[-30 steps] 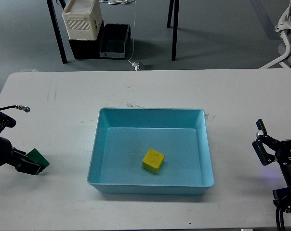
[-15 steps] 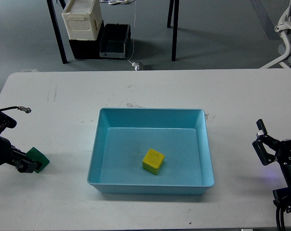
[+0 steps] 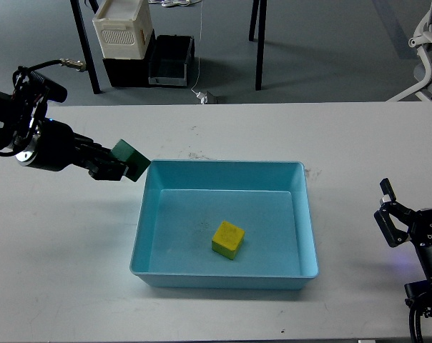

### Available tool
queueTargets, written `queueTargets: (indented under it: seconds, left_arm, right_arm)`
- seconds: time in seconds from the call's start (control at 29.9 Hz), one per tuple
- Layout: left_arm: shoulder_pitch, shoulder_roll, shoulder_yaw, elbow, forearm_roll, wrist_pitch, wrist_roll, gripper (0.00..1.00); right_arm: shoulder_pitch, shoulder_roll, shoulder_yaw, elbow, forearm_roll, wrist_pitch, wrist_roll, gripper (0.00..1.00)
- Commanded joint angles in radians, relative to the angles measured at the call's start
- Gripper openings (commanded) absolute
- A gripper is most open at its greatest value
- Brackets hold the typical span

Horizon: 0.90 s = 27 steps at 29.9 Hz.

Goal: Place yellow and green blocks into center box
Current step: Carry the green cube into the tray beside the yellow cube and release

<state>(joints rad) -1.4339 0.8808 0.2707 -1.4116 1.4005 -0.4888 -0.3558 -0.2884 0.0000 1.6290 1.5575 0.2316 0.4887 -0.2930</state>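
Note:
A light-blue box (image 3: 146, 214) sits in the middle of the white table. A yellow block (image 3: 227, 239) lies inside it, near the front. My left gripper (image 3: 121, 167) is shut on a green block (image 3: 129, 158) and holds it in the air just left of the box's far-left corner. My right gripper (image 3: 393, 213) is open and empty above the table's right edge, well away from the box.
A white table (image 3: 223, 132) carries the box. Beyond its far edge stand black table legs (image 3: 84, 50), a white crate (image 3: 121, 28) on a black bin (image 3: 169, 61), and an office chair (image 3: 425, 43) at the far right.
My left gripper has lifted the green block from the table at the near left and carried it up and right to the box's far-left corner. The right arm has not moved.

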Motion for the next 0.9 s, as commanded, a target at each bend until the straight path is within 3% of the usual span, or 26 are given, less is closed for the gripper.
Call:
queueTargets:
  seconds: [0.0, 0.3, 0.47, 0.5, 0.53, 0.57, 0.7, 0.87]
  left_arm:
    - [-0.052, -0.103, 0.001, 0.000, -0.074, 0.000, 0.001, 0.01]
    - [-0.086, -0.377, 0.057, 0.020, -0.114, 0.000, 0.000, 0.01]
    - [-0.072, -0.457, 0.093, 0.108, -0.110, 0.000, 0.001, 0.11]
    - [-0.072, -0.465, 0.093, 0.117, -0.110, 0.000, 0.000, 0.17]
    - [-0.071, -0.473, 0.093, 0.123, -0.110, 0.000, 0.000, 0.34]
    - [-0.069, -0.477, 0.093, 0.128, -0.112, 0.000, -0.003, 0.58]
    - [-0.034, -0.477, 0.093, 0.157, -0.112, 0.000, -0.006, 0.73]
    - [0.000, -0.470, 0.087, 0.164, -0.112, 0.000, -0.006, 0.79]
  right_arm:
    - [0.000, 0.000, 0.003, -0.001, 0.000, 0.000, 0.000, 1.00]
    - [-0.006, 0.000, 0.006, 0.004, 0.002, 0.000, 0.002, 1.00]
    - [-0.011, 0.000, 0.017, 0.006, 0.002, 0.000, 0.000, 1.00]
    - [-0.012, 0.000, 0.017, 0.004, 0.002, 0.000, 0.000, 1.00]
    - [-0.014, 0.000, 0.017, 0.004, 0.002, 0.000, 0.000, 1.00]
    - [-0.015, 0.000, 0.017, 0.004, 0.002, 0.000, 0.000, 1.00]
    - [-0.015, 0.000, 0.014, 0.006, 0.002, 0.000, 0.002, 1.00]
    - [-0.015, 0.000, 0.015, 0.004, 0.002, 0.000, 0.002, 1.00]
